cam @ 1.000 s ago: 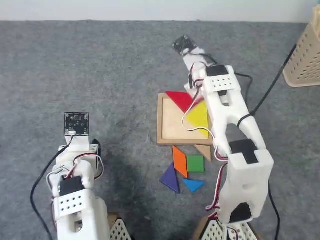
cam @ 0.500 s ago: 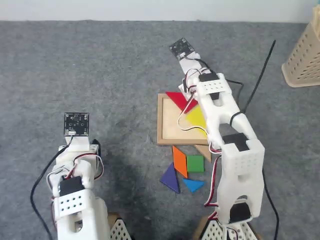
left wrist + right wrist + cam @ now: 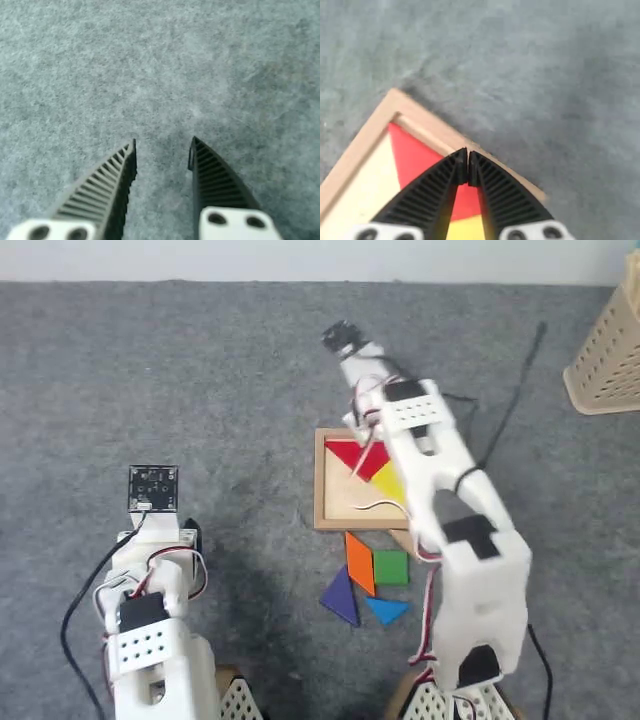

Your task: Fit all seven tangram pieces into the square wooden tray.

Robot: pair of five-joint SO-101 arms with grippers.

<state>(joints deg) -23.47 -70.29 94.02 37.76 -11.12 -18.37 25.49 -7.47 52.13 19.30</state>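
High view, item by item.

1. Wooden tray [image 3: 320, 480]: sitting on the grey surface ahead of the right arm's base, square to it.
2. Red triangle [image 3: 357, 454]: lying flat inside the tray. Its long edge is running along the tray's far edge, with one point tucked into the far corner on the left arm's side.
3. Yellow triangle [image 3: 390, 481]: lying in the tray, touching the red one, partly covered by the arm.
4. Loose pieces: an orange piece [image 3: 359, 562], green square [image 3: 391, 567], purple triangle [image 3: 340, 597] and blue triangle [image 3: 386, 609] are clustering just off the tray's near edge. A tan piece [image 3: 402, 536] is peeking out beside the arm.
5. Right gripper [image 3: 468, 152]: its jaws are pressing together with nothing between them. The tips are hanging over the red triangle, just inside the far rim; whether they are touching it cannot be told.
6. Left gripper [image 3: 162, 147]: standing partly open and empty over bare grey surface, well apart from the tray.

Note on the relation that matters: the red triangle is lying directly beneath the closed right tips, so that arm is likely nudging rather than gripping. The five unplaced pieces are waiting back toward its base, and the right arm is much the nearer to them.
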